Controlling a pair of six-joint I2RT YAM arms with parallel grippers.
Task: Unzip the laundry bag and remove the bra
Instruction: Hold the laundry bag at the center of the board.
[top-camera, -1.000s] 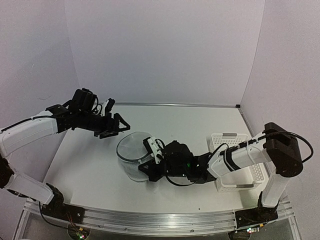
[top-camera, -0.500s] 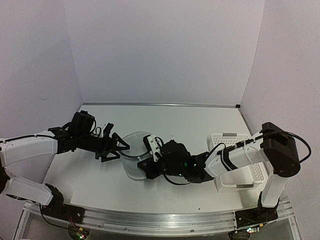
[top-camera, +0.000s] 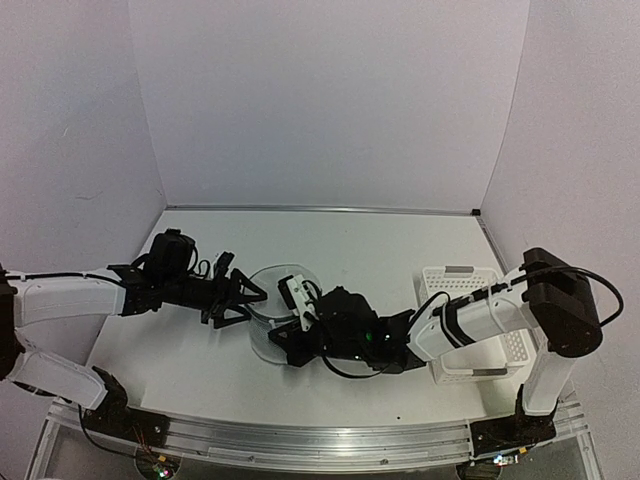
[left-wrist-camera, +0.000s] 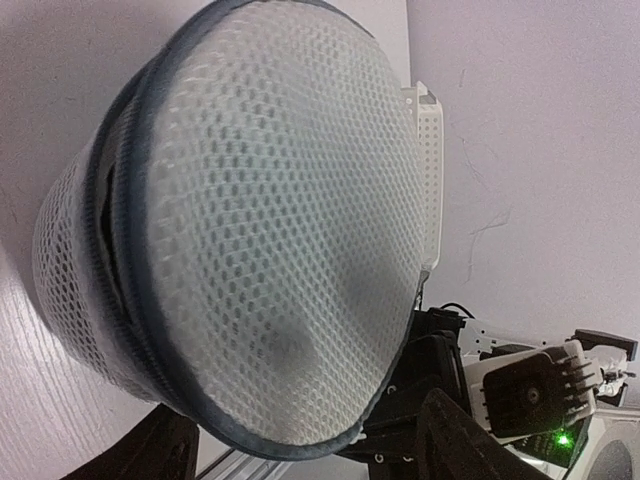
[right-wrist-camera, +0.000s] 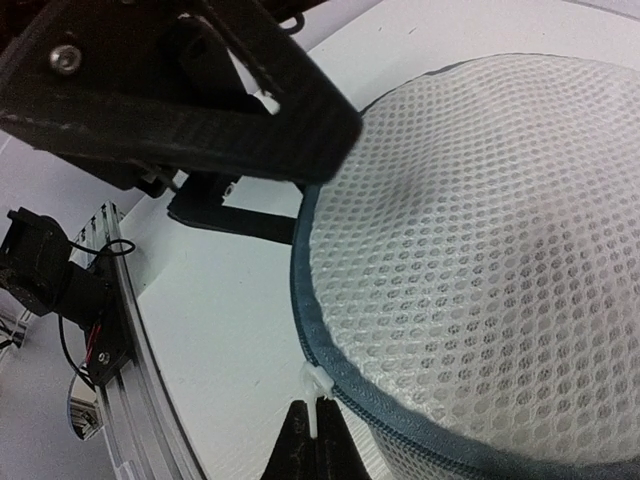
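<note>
White tabletop (top-camera: 180, 350), lilac walls. Laundry bag (top-camera: 268, 310) sits mid-frame in the top view. Right gripper (right-wrist-camera: 314, 435) is pinched on the white zipper pull (right-wrist-camera: 312, 392), and left gripper (top-camera: 250, 303) is spread at the bag's left. Unzipping is under way. Next: draw the pull along the rim.

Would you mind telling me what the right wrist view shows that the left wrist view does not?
Only the right wrist view: the right end effector shut on the small white zipper pull. Only the left wrist view: the white perforated plastic basket. Both: the translucent white mesh laundry bag with its blue-grey zipper rim.
</note>
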